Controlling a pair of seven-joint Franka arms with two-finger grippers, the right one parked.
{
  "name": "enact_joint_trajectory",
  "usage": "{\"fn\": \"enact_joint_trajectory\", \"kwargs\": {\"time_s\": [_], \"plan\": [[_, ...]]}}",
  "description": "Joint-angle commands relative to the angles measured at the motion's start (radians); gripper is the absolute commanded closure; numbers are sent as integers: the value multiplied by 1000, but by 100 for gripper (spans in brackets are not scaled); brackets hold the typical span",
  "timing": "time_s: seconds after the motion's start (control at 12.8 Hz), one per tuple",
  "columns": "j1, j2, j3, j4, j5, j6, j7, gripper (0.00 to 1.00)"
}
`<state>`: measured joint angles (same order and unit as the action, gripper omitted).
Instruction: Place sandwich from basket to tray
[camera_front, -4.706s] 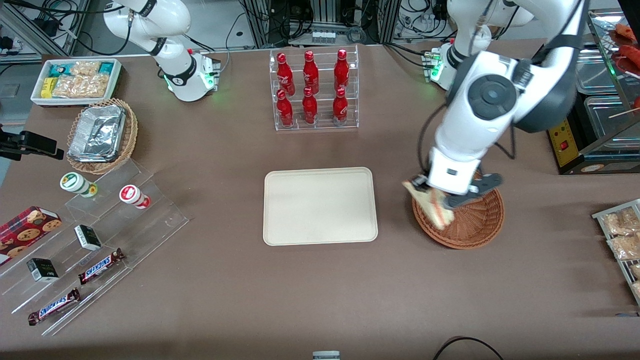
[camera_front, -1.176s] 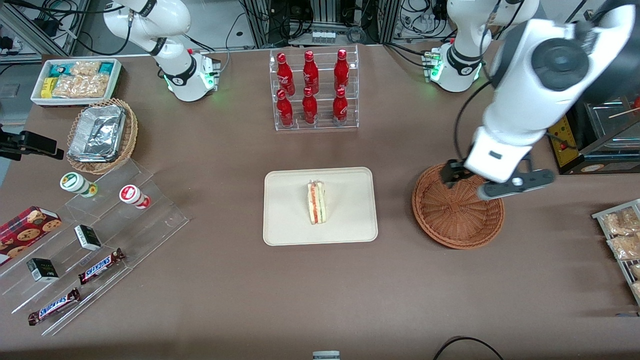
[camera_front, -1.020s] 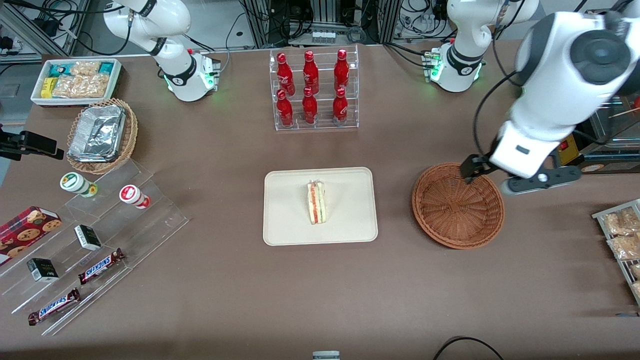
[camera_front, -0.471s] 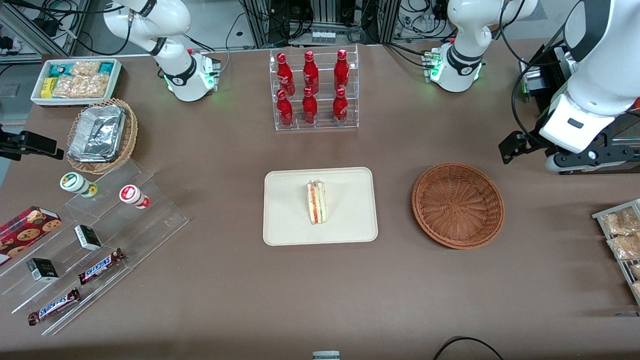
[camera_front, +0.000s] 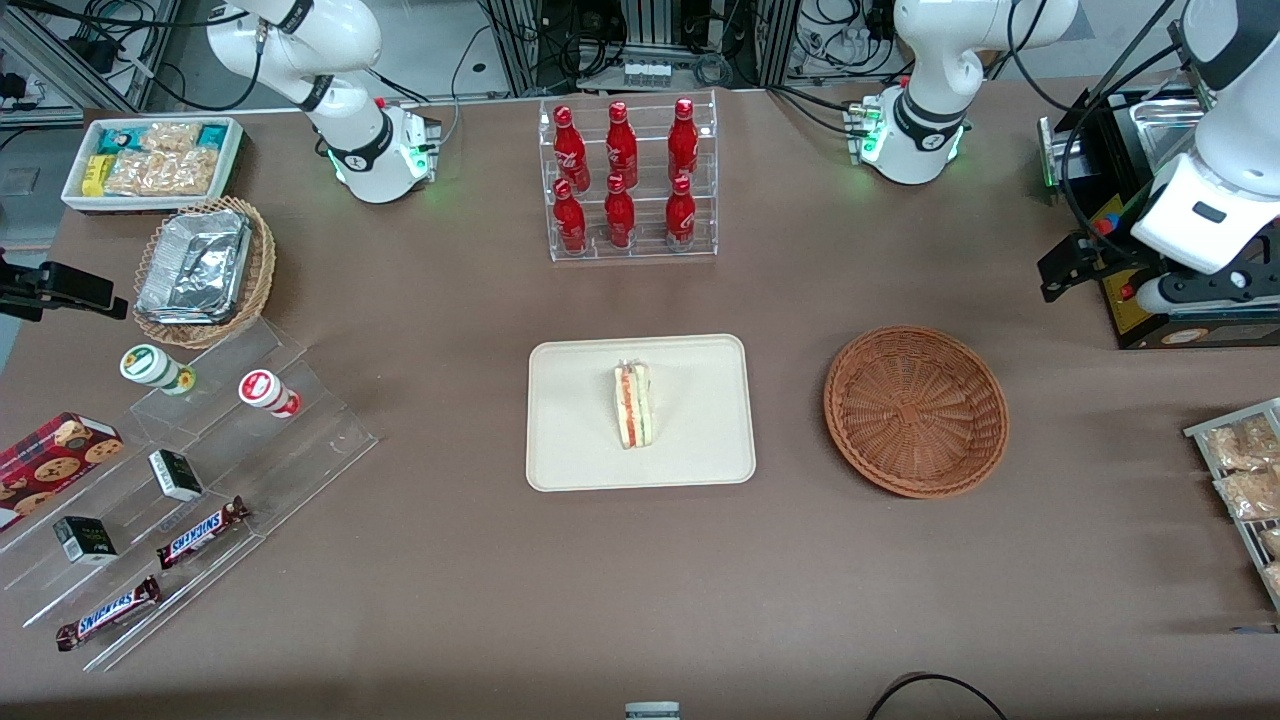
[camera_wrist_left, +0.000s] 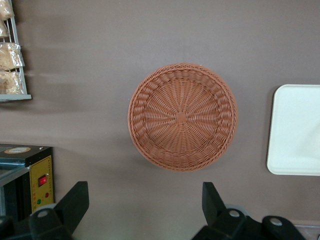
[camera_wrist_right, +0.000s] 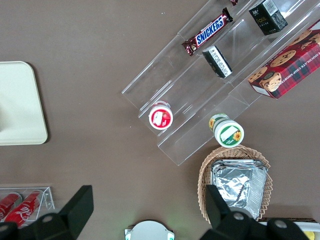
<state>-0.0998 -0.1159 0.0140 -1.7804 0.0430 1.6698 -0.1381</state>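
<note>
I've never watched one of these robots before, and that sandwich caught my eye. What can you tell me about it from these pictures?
The sandwich is a small wedge of white bread with an orange-red layer and a pale green layer of filling. It stands on edge near the middle of the cream tray, layers facing up, its length running toward the front camera. Only the tray touches it. The basket beside the tray is empty, and the gripper hangs open, well away toward the working arm's end of the table.

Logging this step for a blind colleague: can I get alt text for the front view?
The sandwich lies on the tray. The empty basket sits beside it, and the open claw hangs above the table toward the working arm's end.
</note>
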Motion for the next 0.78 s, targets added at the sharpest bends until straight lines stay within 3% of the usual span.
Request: {"fn": "enact_joint_trajectory", "kwargs": {"time_s": [0.0,0.24,0.39,0.71], "plan": [[-12,-22,17,-15,-21,2,17,0],[-6,47,18,91,-23,-13,73,0],[85,76,-29,136,-38,-25,109,0],[86,87,-45,171,-48,-83,110,0]]}}
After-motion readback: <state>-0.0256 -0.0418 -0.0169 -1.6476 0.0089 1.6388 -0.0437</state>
